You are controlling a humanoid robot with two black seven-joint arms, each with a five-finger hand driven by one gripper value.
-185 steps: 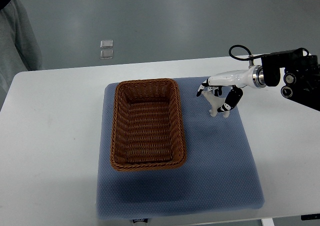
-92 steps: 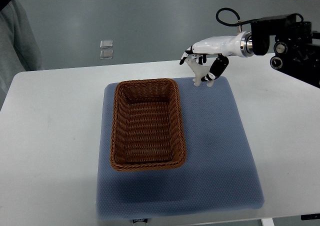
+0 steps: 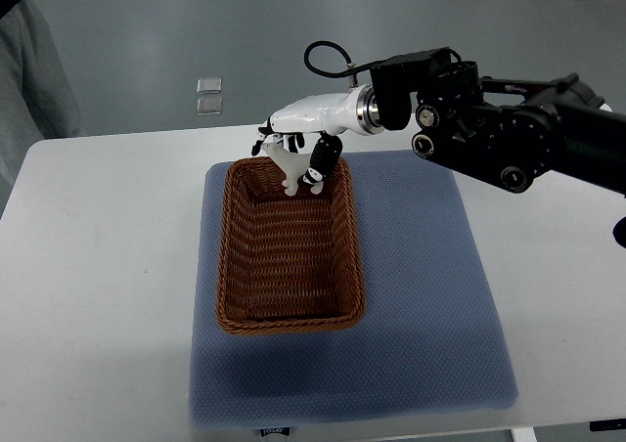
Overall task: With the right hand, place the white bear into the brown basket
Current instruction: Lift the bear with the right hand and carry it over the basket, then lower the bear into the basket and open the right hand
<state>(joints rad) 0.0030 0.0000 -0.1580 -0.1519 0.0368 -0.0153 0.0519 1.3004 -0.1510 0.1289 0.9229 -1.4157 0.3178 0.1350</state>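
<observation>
Top view. You see a smooth white table point(image 3: 98, 266) with rounded corners, carrying a rectangular blue-grey mat point(image 3: 430, 305) of fine dimpled texture that runs from near the far edge to the near edge. On the left part of the mat stands the brown basket point(image 3: 289, 315), a rectangular woven wicker tray with rounded corners and a braided rim, its long axis running from the table's far edge toward the near edge.

Your right arm point(image 3: 489, 134), black and jointed with a looped black cable at the wrist, enters from the right and reaches across the far side of the mat. It ends in the right hand point(image 3: 298, 144), glossy white with black finger segments, which hangs over the basket's far end.

The hand's fingers are curled around the white bear point(image 3: 290, 166), a small matte white figure. The bear sits directly under the palm, between the fingers, and its lower part projects downward below them toward the basket's interior near the far rim. Its long axis looks roughly upright; you cannot tell which way its face points. It does not touch the basket floor.

A grey sleeve point(image 3: 34, 70) of a person shows at the upper left edge.
</observation>
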